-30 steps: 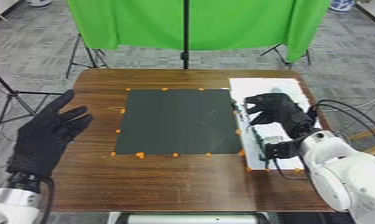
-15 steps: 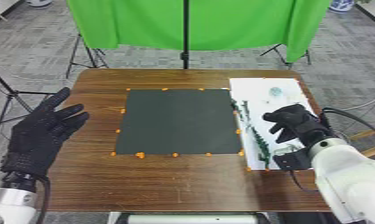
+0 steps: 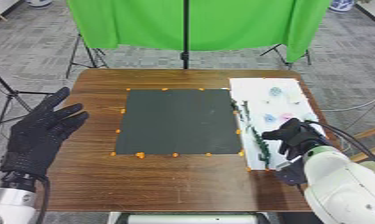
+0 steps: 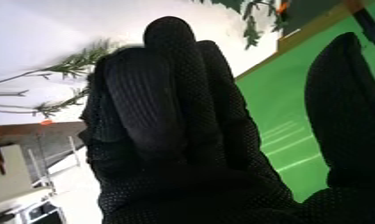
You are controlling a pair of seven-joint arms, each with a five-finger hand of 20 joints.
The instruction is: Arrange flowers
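In the head view my left hand (image 3: pixel 47 125) is open, fingers spread, over the table's left side. My right hand (image 3: pixel 294 136) is over the lower right of the white sheet (image 3: pixel 251 86), beside a long green stem (image 3: pixel 261 145). Farther up the sheet lie a pale blue flower (image 3: pixel 275 91), another blue one (image 3: pixel 270 118) and a pink one (image 3: pixel 286 115). A second green stem (image 3: pixel 246 110) lies near the sheet's left edge. In the right wrist view my right hand (image 4: pixel 179 125) has its fingers curled towards the thumb, holding nothing; leafy sprigs (image 4: pixel 75 62) show beyond it.
A dark square mat (image 3: pixel 179 122) edged with orange marks covers the middle of the brown table (image 3: pixel 166 185). Behind the table hang a green cloth (image 3: pixel 139 25) and its black stand (image 3: pixel 186 40). Black cables run along my right arm.
My right hand has moved back towards the robot and a little to the right, uncovering the flowers and stems on the sheet. The left hand has stayed still.
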